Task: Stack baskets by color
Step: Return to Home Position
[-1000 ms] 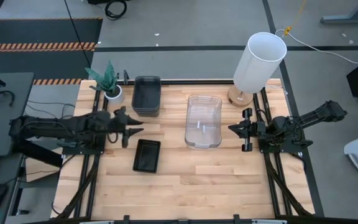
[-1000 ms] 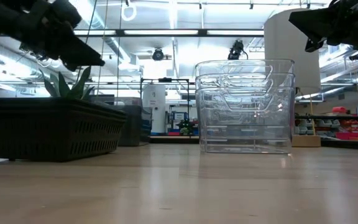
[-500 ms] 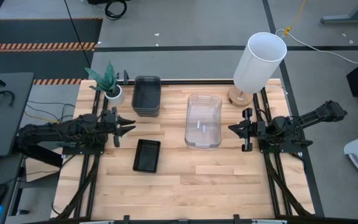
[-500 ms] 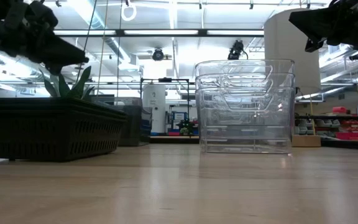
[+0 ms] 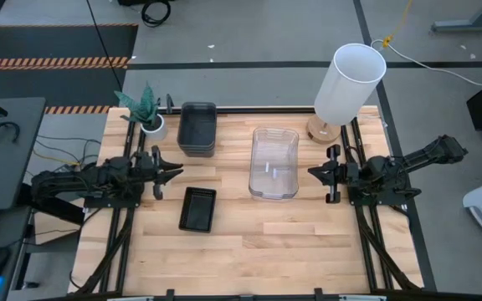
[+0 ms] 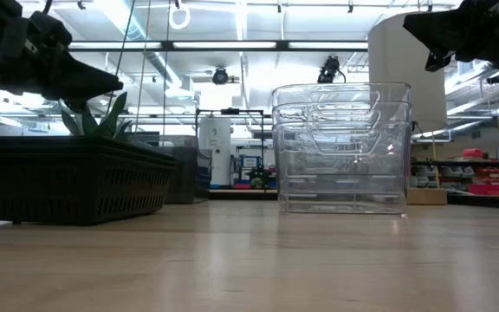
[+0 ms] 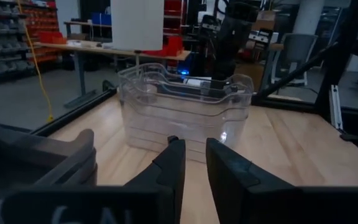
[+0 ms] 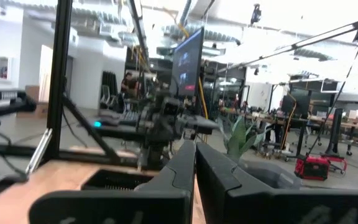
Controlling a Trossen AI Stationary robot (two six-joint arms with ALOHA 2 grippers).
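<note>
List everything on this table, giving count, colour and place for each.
clear bins: three nested in one stack, transparent, right of centre.
smoky-grey bins: one stack, number not readable, back of table, left of centre.
black slotted bins: one stack, number not readable, in front of the grey stack.
lamp: one, white cylindrical shade on a wooden base, back right corner.
potted plant: one, green leaves in a white pot, back left corner.
table: one, light wood with a black frame.
left end effector: one, dark, slightly open, empty, at the left side.
right end effector: one, dark, shut, empty, at the right side.
</note>
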